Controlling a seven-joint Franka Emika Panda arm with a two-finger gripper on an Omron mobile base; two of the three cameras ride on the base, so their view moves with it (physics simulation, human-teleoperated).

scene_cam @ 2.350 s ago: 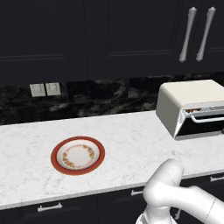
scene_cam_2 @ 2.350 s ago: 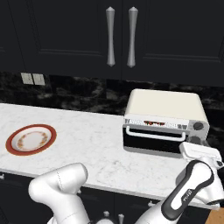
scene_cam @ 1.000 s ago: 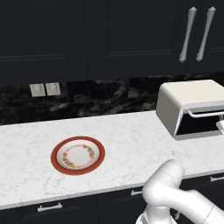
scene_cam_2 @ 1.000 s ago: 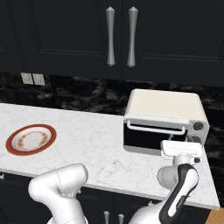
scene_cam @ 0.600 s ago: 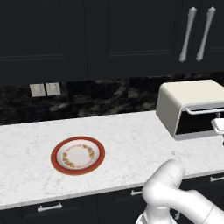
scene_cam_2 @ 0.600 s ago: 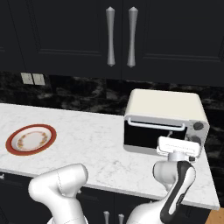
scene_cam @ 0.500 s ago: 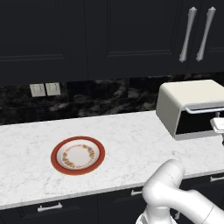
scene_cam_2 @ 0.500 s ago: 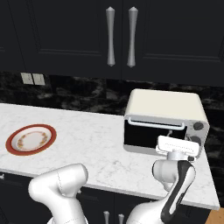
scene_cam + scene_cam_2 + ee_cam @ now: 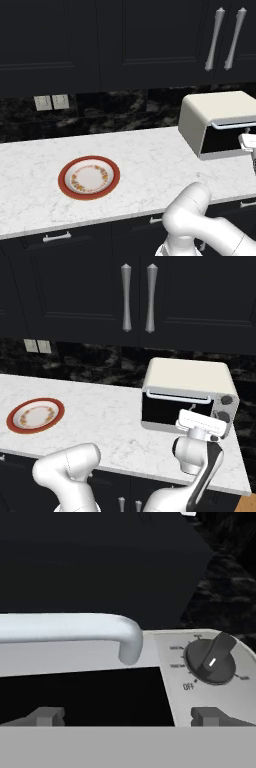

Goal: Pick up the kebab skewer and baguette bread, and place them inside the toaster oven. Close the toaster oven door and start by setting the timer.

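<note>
- Gripper (image 9: pixel 127 717): jaws spread wide, nothing between them; the two dark fingertips (image 9: pixel 44 716) sit at the bottom of the hand view, far apart.
- In the right base view the hand (image 9: pixel 201 424) is lower right of centre, right in front of the oven (image 9: pixel 189 395), at its right front corner.
- In the left base view a bit of the hand (image 9: pixel 249 145) shows at the right edge, mid-height, just in front of the oven (image 9: pixel 215 121).
- Oven: cream-white box on the counter (image 9: pixel 110 426); right of centre in the right base view, right edge in the left base view.
- Door (image 9: pixel 170 408): dark glass, looks shut and upright; silver handle (image 9: pixel 177 398) runs along its top.
- Hand view: handle (image 9: pixel 75 629) crosses the left half at mid-height and bends down near centre; dark glass (image 9: pixel 85 694) below it.
- Knob (image 9: pixel 212 658): dark, on the oven's grey panel, right side of the hand view, white pointer aimed up and right; "OFF" print at its lower left.
- Right base view shows two knobs (image 9: pixel 226 401) stacked on the oven's right front.
- Plate (image 9: pixel 89 177): red rim, patterned, lower left of centre in the left base view; far left in the right base view (image 9: pixel 35 415). Well apart from the oven.
- Skewer and bread: can't make them out; oven inside is too dark to tell.
- Black cabinets (image 9: pixel 135 298) with silver handles above; dark marble backsplash (image 9: pixel 100 112) with two outlets (image 9: pixel 52 102).
</note>
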